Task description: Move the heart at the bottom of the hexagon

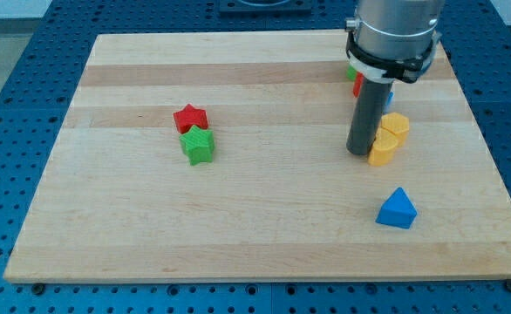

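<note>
Two yellow blocks touch each other at the view's right. The upper one (pixel 396 124) looks like a hexagon. The lower one (pixel 383 150) looks like a heart, though its shape is hard to make out. It sits just below and slightly left of the hexagon. My tip (pixel 358 153) rests on the board against the left side of the lower yellow block. The rod rises straight up to the grey arm (pixel 391 30) above.
A blue triangle (pixel 398 209) lies below the yellow pair. A red star (pixel 190 117) and a green star (pixel 198 146) touch at centre left. Behind the arm, bits of a green block (pixel 351 73), a red block (pixel 357 86) and a blue block (pixel 389 98) show.
</note>
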Robot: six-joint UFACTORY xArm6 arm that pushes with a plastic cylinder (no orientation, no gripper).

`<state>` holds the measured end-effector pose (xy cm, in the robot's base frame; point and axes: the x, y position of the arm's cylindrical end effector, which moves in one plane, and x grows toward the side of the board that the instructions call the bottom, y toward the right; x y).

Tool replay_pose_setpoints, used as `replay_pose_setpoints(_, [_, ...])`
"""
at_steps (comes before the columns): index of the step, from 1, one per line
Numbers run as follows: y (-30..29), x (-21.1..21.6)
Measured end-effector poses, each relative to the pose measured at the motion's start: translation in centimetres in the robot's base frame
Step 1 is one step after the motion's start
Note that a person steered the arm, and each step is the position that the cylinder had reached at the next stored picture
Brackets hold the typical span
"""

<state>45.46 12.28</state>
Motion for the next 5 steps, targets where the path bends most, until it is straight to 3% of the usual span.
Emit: replay_pose_setpoints(5, [1.6,1.1])
